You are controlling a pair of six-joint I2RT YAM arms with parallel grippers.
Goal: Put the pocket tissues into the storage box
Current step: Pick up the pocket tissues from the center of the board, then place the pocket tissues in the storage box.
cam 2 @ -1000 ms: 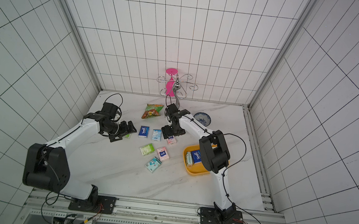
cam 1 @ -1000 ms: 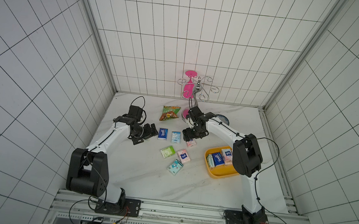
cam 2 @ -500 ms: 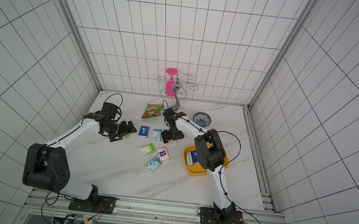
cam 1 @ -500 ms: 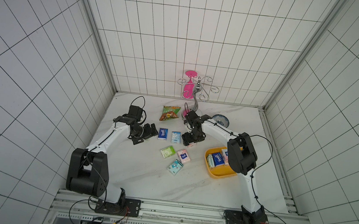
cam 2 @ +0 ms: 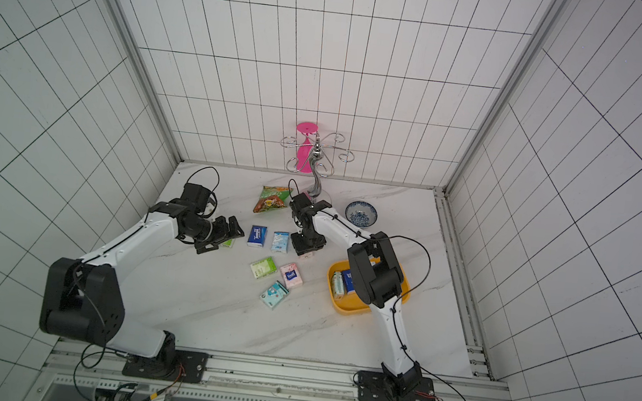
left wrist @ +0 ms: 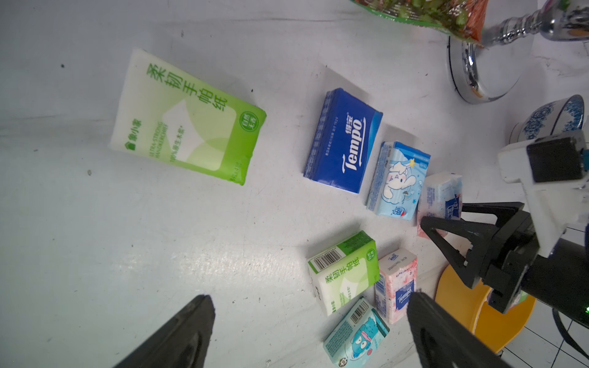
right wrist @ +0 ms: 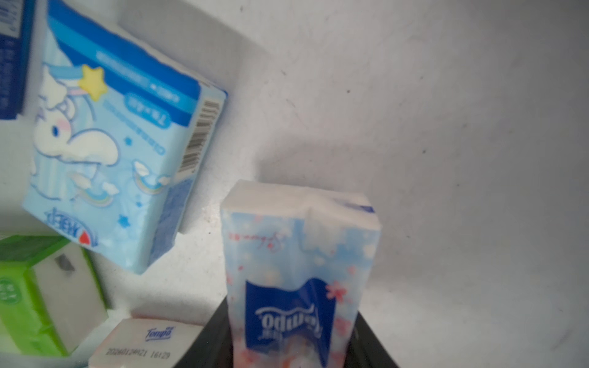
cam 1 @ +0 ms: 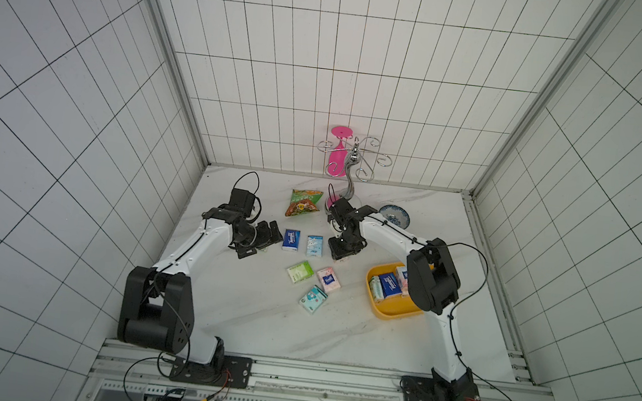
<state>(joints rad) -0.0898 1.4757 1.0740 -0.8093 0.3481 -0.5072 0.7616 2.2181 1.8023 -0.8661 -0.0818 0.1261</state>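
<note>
Three loose pocket tissues are lying nearest my bases: a teal packet [cam 1: 313, 299], a pink packet [cam 1: 329, 280] and a green packet [cam 1: 299, 271]. To their right, the storage box [cam 1: 392, 314] is sitting on the tabletop [cam 1: 255, 325], holding several packets [cam 1: 388, 285]. Farther out, my left claw [cam 1: 263, 242] is hovering spread wide over a second green packet [left wrist: 188, 118]. My right claw [cam 1: 342, 256] is pinching a pink-and-blue packet [right wrist: 296, 255] beside the light blue packet [cam 1: 314, 246] and dark blue packet [cam 1: 291, 240]. Beyond, a snack bag [cam 1: 302, 203] and bowl [cam 1: 394, 214] are resting.
</note>
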